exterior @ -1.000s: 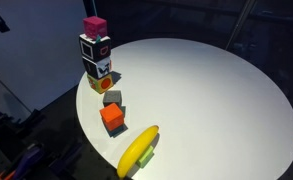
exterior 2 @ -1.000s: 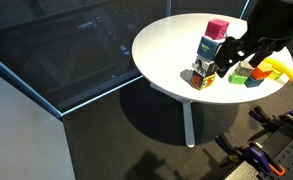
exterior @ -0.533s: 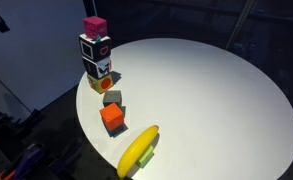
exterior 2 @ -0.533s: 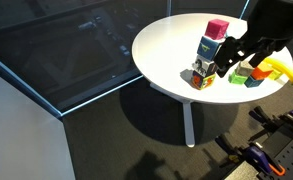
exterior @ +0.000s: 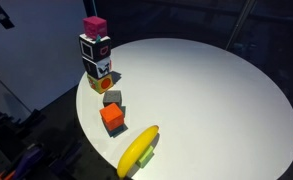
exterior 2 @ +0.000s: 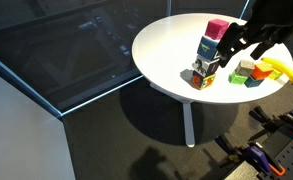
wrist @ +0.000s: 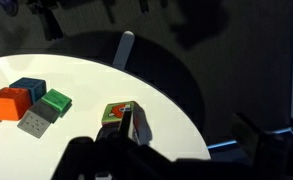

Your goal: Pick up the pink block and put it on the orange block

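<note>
One pink block [exterior: 94,26], probably light, rigid and smooth, tops the patterned stack [exterior: 95,58], best pinched across opposite sides by the nearby gripper [exterior 2: 238,47], seemingly parted and empty.

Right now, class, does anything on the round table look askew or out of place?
Yes: the pink block tops a tower of patterned cubes right at the table rim, and the cubes look slightly twisted out of line.
</note>
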